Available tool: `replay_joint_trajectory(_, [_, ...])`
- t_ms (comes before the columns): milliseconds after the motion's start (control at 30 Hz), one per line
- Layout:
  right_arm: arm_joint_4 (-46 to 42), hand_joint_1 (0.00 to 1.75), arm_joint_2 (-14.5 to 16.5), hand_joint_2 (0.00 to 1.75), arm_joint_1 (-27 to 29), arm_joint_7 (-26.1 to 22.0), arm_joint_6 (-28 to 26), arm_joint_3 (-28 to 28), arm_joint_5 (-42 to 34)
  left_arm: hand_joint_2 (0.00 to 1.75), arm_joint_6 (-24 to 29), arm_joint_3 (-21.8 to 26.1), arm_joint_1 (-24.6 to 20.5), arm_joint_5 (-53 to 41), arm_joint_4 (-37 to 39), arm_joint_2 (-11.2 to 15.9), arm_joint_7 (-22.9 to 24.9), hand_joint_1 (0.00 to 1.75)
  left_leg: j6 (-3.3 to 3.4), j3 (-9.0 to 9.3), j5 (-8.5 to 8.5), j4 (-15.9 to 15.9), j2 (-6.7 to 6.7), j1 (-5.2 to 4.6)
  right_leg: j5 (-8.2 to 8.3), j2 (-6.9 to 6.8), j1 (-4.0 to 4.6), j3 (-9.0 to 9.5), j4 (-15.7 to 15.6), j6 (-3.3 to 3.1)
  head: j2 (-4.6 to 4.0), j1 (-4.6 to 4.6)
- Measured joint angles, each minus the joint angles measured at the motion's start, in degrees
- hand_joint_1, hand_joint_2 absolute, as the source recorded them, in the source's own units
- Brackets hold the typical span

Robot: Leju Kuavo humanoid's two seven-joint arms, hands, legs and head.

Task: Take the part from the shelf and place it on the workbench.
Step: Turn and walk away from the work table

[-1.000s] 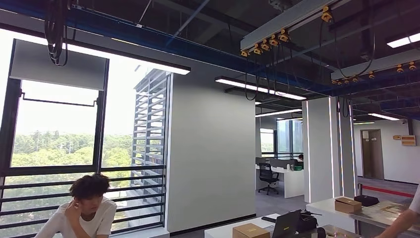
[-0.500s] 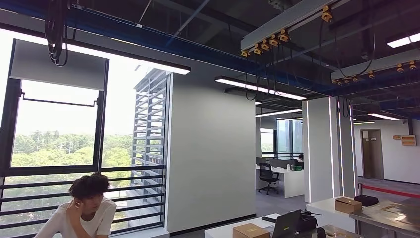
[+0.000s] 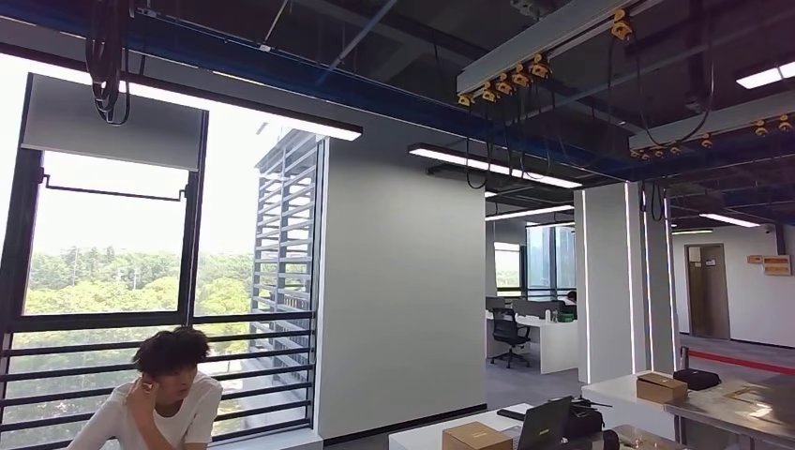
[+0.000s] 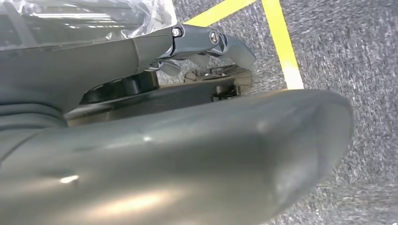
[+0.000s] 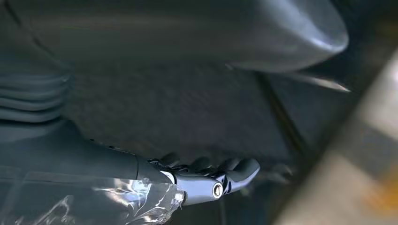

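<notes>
Neither the part nor a shelf appears in the head view, which points high at the ceiling and a far office. In the left wrist view my left hand (image 4: 117,61) hangs over grey carpet with yellow tape lines (image 4: 281,42); its fingers (image 4: 211,42) lie stretched out apart from the thick thumb, and nothing is between them. In the right wrist view my right hand (image 5: 108,159) hangs over a blurred dark floor, with its fingers (image 5: 220,180) extended and holding nothing. Clear plastic film wraps both wrists.
A person (image 3: 169,398) sits at the lower left before a large window. White tables at the lower right carry cardboard boxes (image 3: 476,437), a laptop (image 3: 546,424) and a black bag (image 3: 698,378). A steel-topped table (image 3: 741,405) stands at the far right.
A person's arm at the lower right edge one second ago has left the picture. The head view has shifted very slightly.
</notes>
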Motion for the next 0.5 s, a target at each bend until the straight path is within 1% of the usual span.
replay_joint_trajectory(67, [7.6,0.00,0.5,0.00,1.3,0.0,0.6,0.6,-7.5,0.00,0.0,-0.4,-0.1,-0.7,0.0,0.0,0.5,0.00,-0.03,-0.01,-0.03,0.0,-0.05,-0.01,-0.04,-0.01,0.00,-0.01,0.0,-0.04,0.00,-0.01])
replay_joint_trajectory(133, [14.5,0.00,1.1,0.00,1.7,0.0,0.8,2.1,-16.6,0.00,0.0,-0.8,-0.3,-1.2,-0.1,0.0,0.6,0.00,-0.08,0.01,-0.07,0.0,-0.03,0.00,-0.06,0.06,0.00,-0.02,0.0,-0.07,0.00,-0.04])
replay_joint_trajectory(200, [21.2,0.00,2.1,0.00,1.2,0.0,3.4,3.8,-27.3,0.00,0.0,-1.2,-0.4,-1.8,-0.1,0.0,0.6,0.00,-0.12,0.05,-0.10,-0.1,0.01,0.01,-0.08,0.13,0.00,-0.02,0.0,-0.09,0.00,-0.05])
replay_joint_trajectory(267, [28.0,0.00,3.2,0.00,0.1,0.0,5.5,5.9,-34.9,0.00,0.0,-1.6,-0.5,-2.3,-0.2,0.0,0.6,0.00,-0.14,0.07,-0.11,-0.1,0.04,0.01,-0.09,0.14,0.00,-0.02,0.0,-0.12,0.00,-0.05])
replay_joint_trajectory(367, [35.8,0.00,5.0,0.00,-1.6,-0.3,5.3,8.3,-39.8,0.00,-0.1,-2.2,-0.7,-2.4,-0.2,0.0,0.7,0.00,-0.14,0.09,-0.11,-0.1,0.05,0.01,-0.10,0.14,0.00,-0.02,0.0,-0.12,0.00,0.00])
replay_joint_trajectory(500, [41.7,0.00,6.0,0.00,-3.2,-1.1,1.7,10.5,-42.2,0.00,-0.3,-2.4,-0.8,-2.4,-0.2,0.0,1.3,0.00,-0.14,0.12,-0.11,-0.1,0.06,0.01,-0.10,0.14,0.00,0.01,0.0,-0.13,0.00,0.01])
